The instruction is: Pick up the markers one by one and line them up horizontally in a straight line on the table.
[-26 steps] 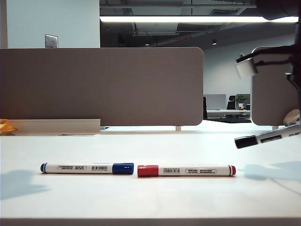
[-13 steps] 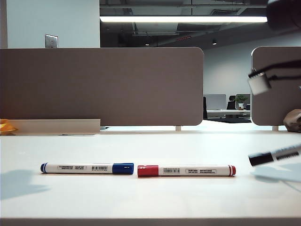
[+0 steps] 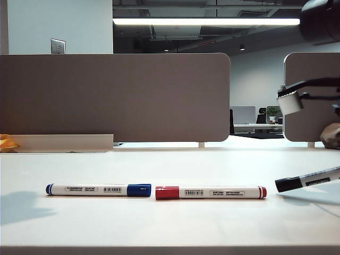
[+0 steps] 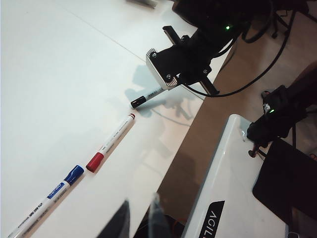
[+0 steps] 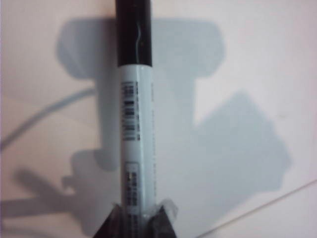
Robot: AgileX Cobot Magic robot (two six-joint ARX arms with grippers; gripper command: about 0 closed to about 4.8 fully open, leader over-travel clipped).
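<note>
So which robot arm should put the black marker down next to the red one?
Right. The right gripper already holds the black marker just past the red marker; the left gripper hangs nearly closed, high above the table.

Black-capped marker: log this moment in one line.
black-capped marker: in right pincer, tilted above table | blue-capped marker, red-capped marker: in line | left pincer: nearly closed, idle

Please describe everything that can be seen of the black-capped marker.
The black-capped marker is slim, with a white, plastic-looking barrel that carries a barcode label and small print, and a glossy black cap. The right end effector is shut on its rear end and holds it tilted, cap lower, just above the table, to the right of the red-capped marker. Its cap points toward that marker. Nothing but the fingers touches it, as far as the views show.
</note>
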